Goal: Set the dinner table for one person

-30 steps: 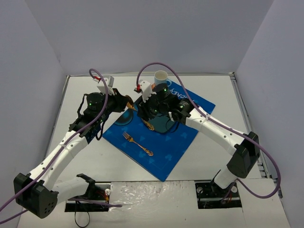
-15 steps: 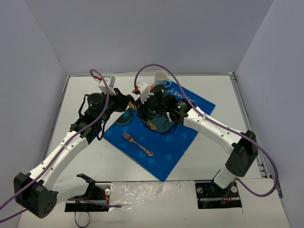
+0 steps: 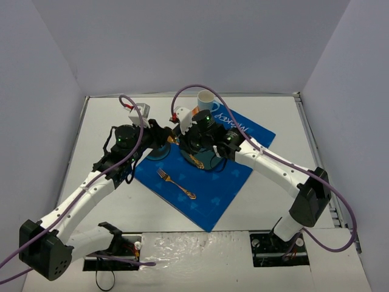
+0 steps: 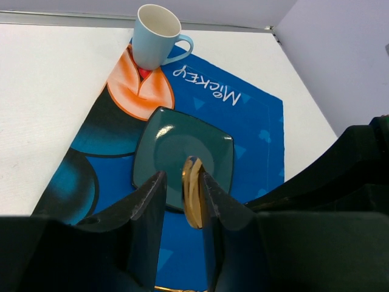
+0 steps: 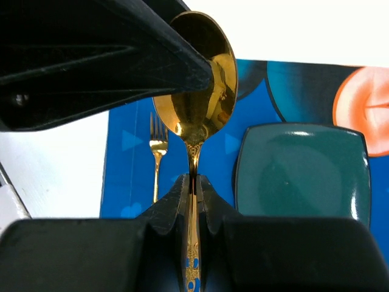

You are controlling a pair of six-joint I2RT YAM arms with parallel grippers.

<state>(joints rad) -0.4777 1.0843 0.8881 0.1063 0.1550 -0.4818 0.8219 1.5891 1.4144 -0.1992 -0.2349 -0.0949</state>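
- Right jaws are clamped tight on the handle of the gold spoon (image 5: 197, 109), above the blue mat (image 3: 213, 194).
- The spoon's bowl sits between the left jaws, which are spread a little.
- The spoon's length runs from jaws to jaws.

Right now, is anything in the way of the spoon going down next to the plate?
Only the left gripper: its open fingers flank the spoon. The right gripper grips the handle. The mat right of the plate looks bare.

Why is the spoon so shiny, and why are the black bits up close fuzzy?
Right wrist view: the spoon mirrors the light, glare on its bowl; the gripper fingers, too near the lens, are dark and soft. Left wrist view: fingers equally blurred, mug sharp.
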